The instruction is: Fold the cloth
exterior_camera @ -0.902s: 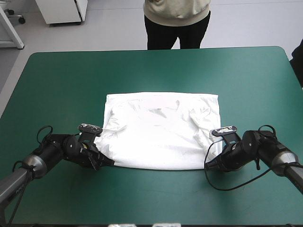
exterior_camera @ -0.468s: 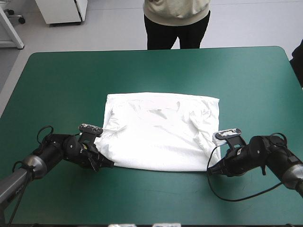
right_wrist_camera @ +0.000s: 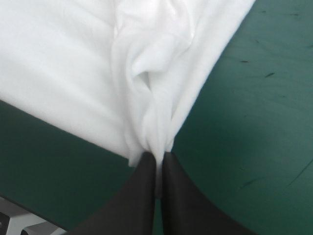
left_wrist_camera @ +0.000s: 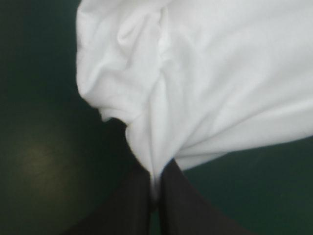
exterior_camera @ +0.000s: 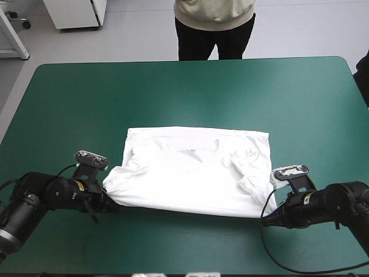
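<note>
1. On the teal-green table (exterior_camera: 86,98), seen from above, the white T-shirt (exterior_camera: 196,173) lies near the middle as a wide, flat rectangle, its sleeves apparently turned in. My left fingers (exterior_camera: 108,202) sit at its near left corner and my right fingers (exterior_camera: 270,213) at its near right corner. I judge the fold partly done: the near edge is not yet carried over
2. At my left wrist, the black left fingers (left_wrist_camera: 132,205) press together on a gathered point of cloth, a pinch the high view is too far off to show
3. At my right wrist, the right fingers (right_wrist_camera: 142,196) likewise pinch a bunched corner, with the sheet caught between them
</note>
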